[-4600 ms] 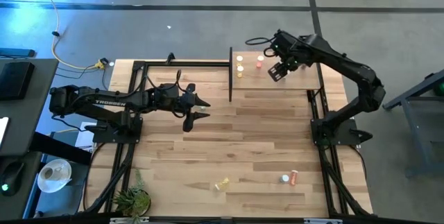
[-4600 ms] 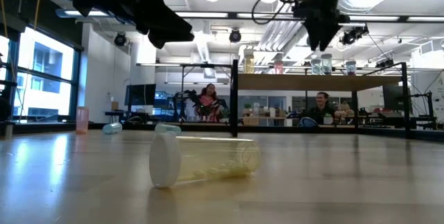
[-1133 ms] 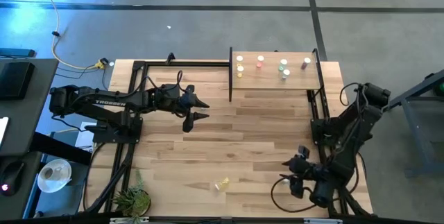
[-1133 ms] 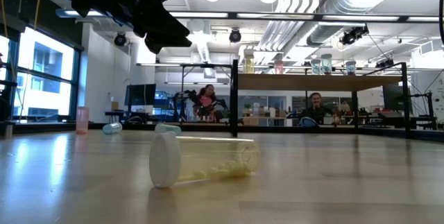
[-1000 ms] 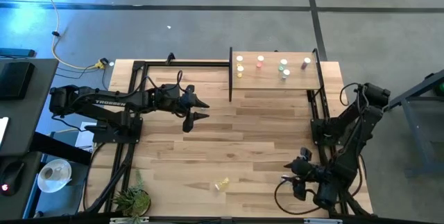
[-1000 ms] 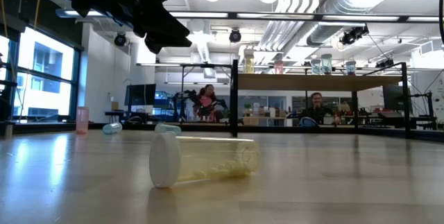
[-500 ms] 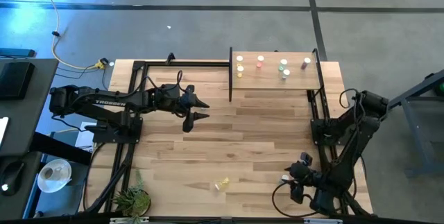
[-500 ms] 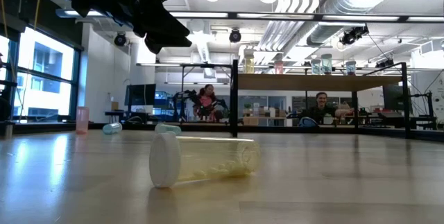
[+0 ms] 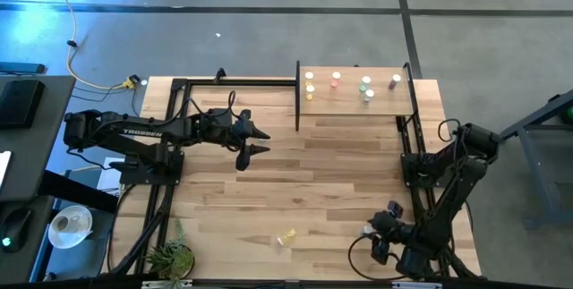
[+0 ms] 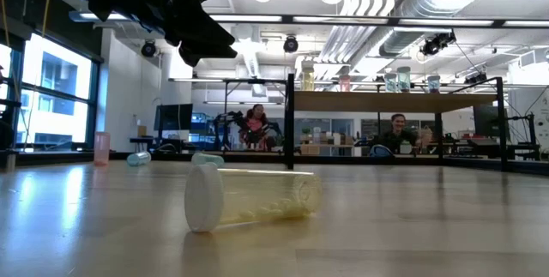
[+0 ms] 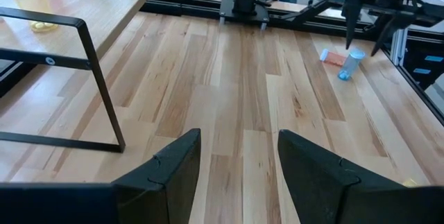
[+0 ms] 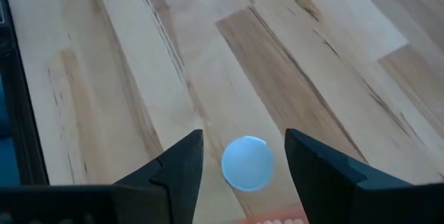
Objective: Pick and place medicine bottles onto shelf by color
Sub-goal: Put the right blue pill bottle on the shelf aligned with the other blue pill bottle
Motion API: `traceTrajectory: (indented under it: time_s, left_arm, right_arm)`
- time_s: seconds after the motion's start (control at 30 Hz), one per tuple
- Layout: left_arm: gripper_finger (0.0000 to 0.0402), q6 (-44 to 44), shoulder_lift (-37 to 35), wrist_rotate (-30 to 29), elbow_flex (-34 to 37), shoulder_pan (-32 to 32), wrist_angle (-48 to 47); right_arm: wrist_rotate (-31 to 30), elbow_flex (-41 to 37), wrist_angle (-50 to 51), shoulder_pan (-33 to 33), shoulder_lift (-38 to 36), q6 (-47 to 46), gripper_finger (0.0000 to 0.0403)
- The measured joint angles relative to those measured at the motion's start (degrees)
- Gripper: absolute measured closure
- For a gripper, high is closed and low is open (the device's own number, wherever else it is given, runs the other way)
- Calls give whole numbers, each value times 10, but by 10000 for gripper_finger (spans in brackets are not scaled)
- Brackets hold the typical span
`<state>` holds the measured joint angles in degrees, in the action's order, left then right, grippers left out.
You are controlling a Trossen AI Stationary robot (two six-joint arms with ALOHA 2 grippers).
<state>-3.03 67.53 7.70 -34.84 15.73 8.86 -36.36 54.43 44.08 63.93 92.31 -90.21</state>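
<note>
My right gripper (image 12: 243,168) is open at the table's near right, pointing down. A teal bottle (image 12: 246,163) stands upright below it, between the fingers and apart from them; it also shows in the high view (image 9: 365,231). A pink bottle (image 11: 334,57) lies on its side beside the teal one. A yellow bottle (image 9: 286,237) lies on its side near the table's near edge. The shelf (image 9: 354,103) at the far right carries several bottles standing upright. My left gripper (image 9: 260,137) is open and empty above the table's middle left.
Dark metal frames run along the table's left and right sides, and a shelf post (image 11: 104,92) stands near my left gripper. A small plant (image 9: 170,255) sits at the near left corner. People sit in the room beyond the table (image 10: 257,123).
My right arm has come down from over the shelf toward the table's near edge, its gripper now over the teal and pink bottles. The bottles have not moved.
</note>
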Motion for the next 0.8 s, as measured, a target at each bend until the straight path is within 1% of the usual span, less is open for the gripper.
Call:
traceTrajectory:
  time_s: [0.13,0.53,0.63,0.8]
  left_arm:
    - [218,0,0,0,0,0,0]
    - [218,-13,0,0,0,0,0]
    - [218,-13,0,0,0,0,0]
    - [218,-13,0,0,0,0,0]
  right_arm:
    - [3,0,1,0,1,-13,208]
    - [7,0,7,0,1,-15,208]
    - [8,0,7,0,11,-20,208]
    - [31,0,7,1,29,-51,208]
